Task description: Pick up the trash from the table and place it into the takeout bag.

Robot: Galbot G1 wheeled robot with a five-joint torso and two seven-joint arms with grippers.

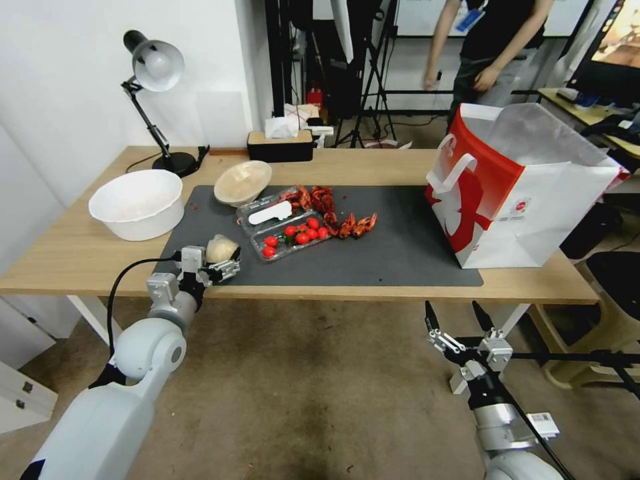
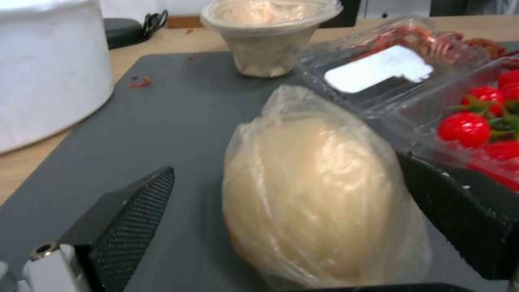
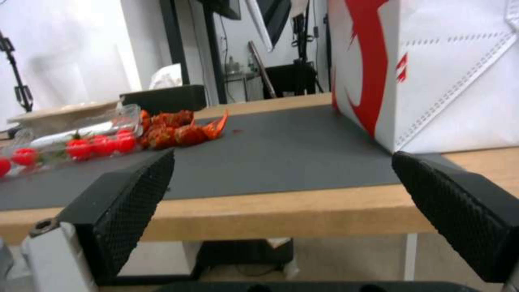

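The plastic-wrapped pale round lump (image 1: 221,247) (image 2: 314,190) lies on the dark mat (image 1: 393,247) near the table's (image 1: 80,257) front left edge. My left gripper (image 1: 222,262) (image 2: 286,174) is open, with one finger on each side of the lump; a gap shows beside one finger (image 2: 127,223). A shallow beige bowl (image 1: 243,181) (image 2: 270,36) sits tilted farther back on the mat. The takeout bag (image 1: 527,193) (image 3: 432,69) stands open on the right of the table. Below the table's front edge, my right gripper (image 1: 453,310) (image 3: 281,158) hangs open and holds nothing.
A clear tray of tomatoes (image 1: 293,237) lies right beside the lump, with red crayfish shells (image 1: 337,213) behind it. The big white bowl (image 1: 137,203) stands at the left. A desk lamp (image 1: 157,100) and a tissue box (image 1: 280,143) line the back edge.
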